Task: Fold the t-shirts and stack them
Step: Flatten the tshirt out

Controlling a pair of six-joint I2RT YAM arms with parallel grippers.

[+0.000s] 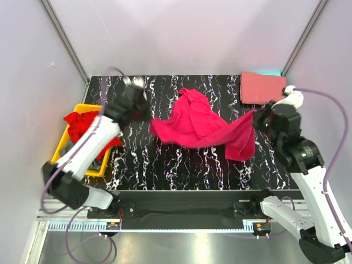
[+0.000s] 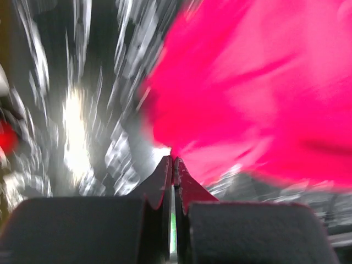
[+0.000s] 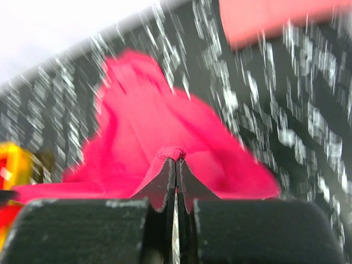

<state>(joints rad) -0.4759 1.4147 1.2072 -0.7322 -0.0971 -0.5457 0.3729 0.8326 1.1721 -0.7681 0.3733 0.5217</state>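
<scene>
Closest to me, the two arms rise from the near edge of the black, white-veined surface (image 1: 165,165). Far left, a yellow bin (image 1: 87,106) holds a crumpled red shirt (image 1: 80,122), with something dark grey (image 1: 103,158) at its near end that I cannot make out.

Just right of the bin, the left fingers (image 2: 160,184) are pressed together with the left corner of the magenta shirt (image 1: 192,124) caught at their tips. The wrist view is too blurred to show how much cloth sits between them. That shirt sags in a loose band across the middle of the surface, bunched toward the back, with its right end held up off the marble.

The right fingers (image 3: 162,184) are pinched tight on a fold of that end. Behind them, in the back right corner, a salmon shirt (image 1: 262,88) lies folded flat.
</scene>
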